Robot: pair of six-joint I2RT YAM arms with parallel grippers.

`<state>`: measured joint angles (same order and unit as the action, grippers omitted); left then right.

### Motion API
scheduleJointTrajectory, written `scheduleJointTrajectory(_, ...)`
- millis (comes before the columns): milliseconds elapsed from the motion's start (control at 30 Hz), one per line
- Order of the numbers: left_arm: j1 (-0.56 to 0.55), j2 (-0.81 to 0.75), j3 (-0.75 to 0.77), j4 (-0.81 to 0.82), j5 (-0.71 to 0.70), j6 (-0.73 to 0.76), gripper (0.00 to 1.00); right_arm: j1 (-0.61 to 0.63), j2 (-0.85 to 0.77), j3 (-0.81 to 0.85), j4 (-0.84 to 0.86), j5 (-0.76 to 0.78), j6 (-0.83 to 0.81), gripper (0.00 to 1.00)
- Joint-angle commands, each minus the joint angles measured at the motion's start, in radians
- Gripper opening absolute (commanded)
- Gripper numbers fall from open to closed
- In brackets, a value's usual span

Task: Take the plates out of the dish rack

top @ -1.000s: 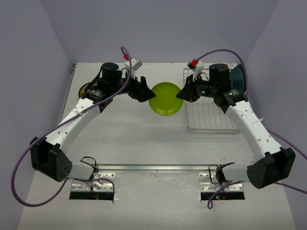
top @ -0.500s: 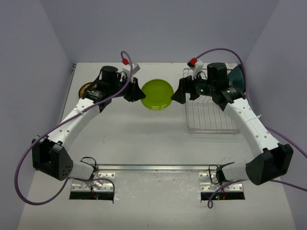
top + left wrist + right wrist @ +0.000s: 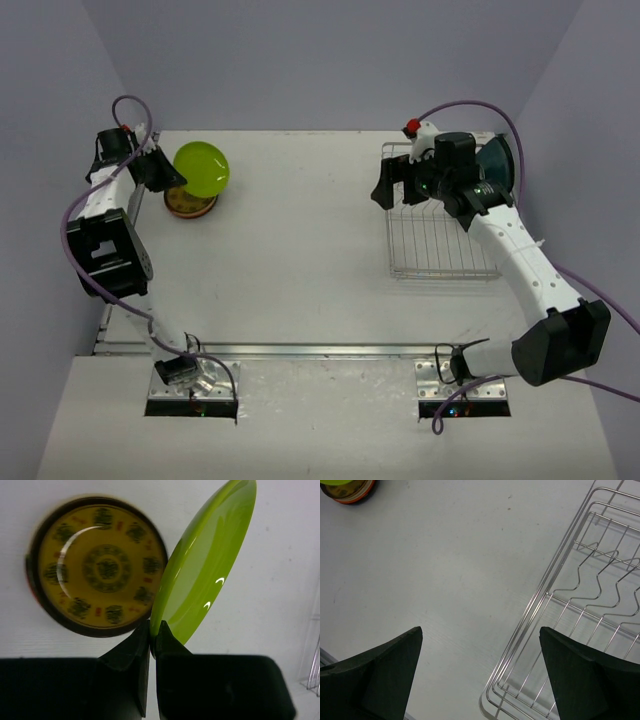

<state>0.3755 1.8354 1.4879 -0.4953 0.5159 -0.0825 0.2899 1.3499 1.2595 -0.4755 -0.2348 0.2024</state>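
My left gripper (image 3: 166, 173) (image 3: 152, 630) is shut on the rim of a green plate (image 3: 201, 168) (image 3: 205, 570), held tilted on edge at the table's far left. Just under it lies a stack of plates (image 3: 190, 207) topped by a yellow patterned plate (image 3: 100, 567) with a dark rim. My right gripper (image 3: 386, 190) (image 3: 480, 630) hangs open and holds nothing, above the left rim of the silver wire dish rack (image 3: 440, 250) (image 3: 580, 605). A dark-teal plate (image 3: 497, 160) stands at the rack's far right end, partly hidden behind the right arm.
The stack sits close to the table's left edge and back-left corner. The plate stack (image 3: 347, 491) shows at the top left corner of the right wrist view. Purple cables loop off both arms. Grey walls enclose the table on three sides.
The green plate passed from the right gripper to the left one at the table's middle. The left arm then swung it far left over the stack. The right gripper opened and stayed by the rack.
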Motion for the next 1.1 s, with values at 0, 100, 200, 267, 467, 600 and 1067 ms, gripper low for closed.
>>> scheduleJointTrajectory(0, 0.094, 0.109, 0.135, -0.046, 0.030, -0.053, 0.00, -0.007, -0.004, 0.005, 0.021, 0.053, -0.006, 0.99)
scheduleJointTrajectory(100, 0.120, 0.194, 0.179, -0.063, 0.043, -0.065, 0.00, -0.008, 0.004, 0.008, 0.017, 0.054, -0.006, 0.99)
scheduleJointTrajectory(200, 0.120, 0.221, 0.189, -0.067, 0.032, -0.063, 0.00, -0.009, 0.010, 0.011, 0.018, 0.057, -0.008, 0.99)
scheduleJointTrajectory(267, 0.121, 0.237, 0.184, -0.071, 0.013, -0.064, 0.00, -0.009, 0.014, 0.014, 0.018, 0.058, -0.008, 0.99)
scheduleJointTrajectory(467, 0.121, 0.241, 0.181, -0.092, -0.019, -0.044, 0.50, -0.011, 0.032, 0.030, 0.013, 0.072, -0.009, 0.99)
scheduleJointTrajectory(600, 0.115, 0.164, 0.183, -0.087, -0.121, -0.014, 0.96, -0.015, 0.036, 0.032, 0.014, 0.127, -0.018, 0.99)
scheduleJointTrajectory(1067, -0.431, -0.502, -0.296, 0.336, -0.774, 0.368, 1.00, -0.292, 0.140, 0.016, 0.075, 0.354, -0.023, 0.96)
